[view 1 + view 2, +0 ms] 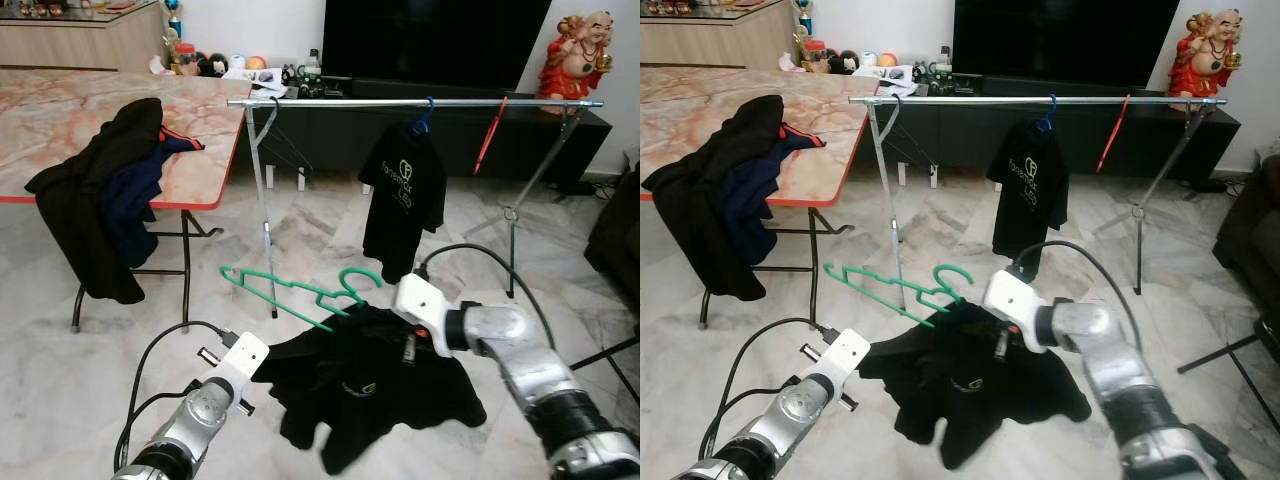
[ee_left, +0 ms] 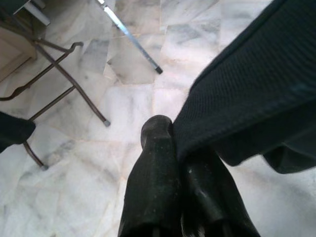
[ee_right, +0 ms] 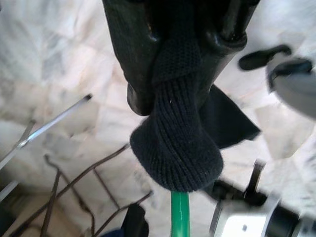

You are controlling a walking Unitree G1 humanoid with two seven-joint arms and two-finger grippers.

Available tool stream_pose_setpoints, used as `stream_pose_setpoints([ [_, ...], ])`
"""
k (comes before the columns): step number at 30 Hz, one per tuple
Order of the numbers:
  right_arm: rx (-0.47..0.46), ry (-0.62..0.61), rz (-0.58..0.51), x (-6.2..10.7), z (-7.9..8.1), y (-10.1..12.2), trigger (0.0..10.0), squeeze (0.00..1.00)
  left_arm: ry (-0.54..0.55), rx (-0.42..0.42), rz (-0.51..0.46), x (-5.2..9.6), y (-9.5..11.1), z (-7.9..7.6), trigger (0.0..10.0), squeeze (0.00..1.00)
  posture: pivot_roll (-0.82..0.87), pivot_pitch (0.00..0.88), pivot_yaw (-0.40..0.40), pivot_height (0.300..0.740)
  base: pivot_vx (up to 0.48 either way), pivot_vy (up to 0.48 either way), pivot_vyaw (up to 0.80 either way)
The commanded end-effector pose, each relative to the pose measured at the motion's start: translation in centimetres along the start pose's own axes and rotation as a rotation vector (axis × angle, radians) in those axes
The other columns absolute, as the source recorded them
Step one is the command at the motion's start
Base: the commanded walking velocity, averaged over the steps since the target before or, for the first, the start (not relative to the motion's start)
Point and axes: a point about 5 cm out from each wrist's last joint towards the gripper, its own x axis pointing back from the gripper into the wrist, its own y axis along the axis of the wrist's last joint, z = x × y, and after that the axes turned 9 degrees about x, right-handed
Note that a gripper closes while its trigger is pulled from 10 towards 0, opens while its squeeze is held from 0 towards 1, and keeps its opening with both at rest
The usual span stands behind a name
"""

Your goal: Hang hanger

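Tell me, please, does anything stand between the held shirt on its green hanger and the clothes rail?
Nothing visible blocks it. The right gripper and left gripper hold the black shirt with the green hanger before the rail, which has bare bar left of the hung shirt.

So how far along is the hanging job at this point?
Done: one black shirt already hangs on the rail. In hand: both grippers are shut on the black T-shirt, the left gripper at an edge, the right gripper at bunched fabric by the green hanger. Left: seating the shirt and hooking it on the rail.
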Motion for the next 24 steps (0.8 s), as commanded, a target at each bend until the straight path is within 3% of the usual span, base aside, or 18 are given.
stream_pose_setpoints([
  [1,-0.009,-0.017,-0.013,1.5,-0.3,-0.6,0.0,0.00,0.003,0.010,0.024,0.2,-0.7,0.3,0.0,0.00,0.13,0.008,-0.062,0.740,0.000,0.000,0.00],
  [5,-0.028,0.025,0.021,2.4,0.3,-1.8,0.0,0.00,0.000,0.011,0.029,0.2,-0.8,0.4,0.0,0.00,0.13,0.004,-0.059,0.740,0.000,0.000,0.00],
  [8,0.007,0.098,0.191,3.4,1.5,-4.2,0.0,0.00,0.000,0.013,0.031,0.3,-0.8,0.6,0.0,0.00,0.12,0.000,-0.053,0.740,0.000,0.000,0.00],
  [16,0.044,0.183,0.337,4.2,2.7,-6.2,0.0,0.00,-0.003,0.019,0.035,0.3,-0.8,0.9,0.0,0.00,0.12,0.001,-0.049,0.740,0.000,0.000,0.00],
  [24,0.051,0.236,0.322,3.4,3.1,-6.1,0.0,0.00,-0.005,0.035,0.037,0.3,-0.7,0.9,0.0,0.00,0.13,0.012,-0.053,0.740,0.000,0.000,0.00],
])
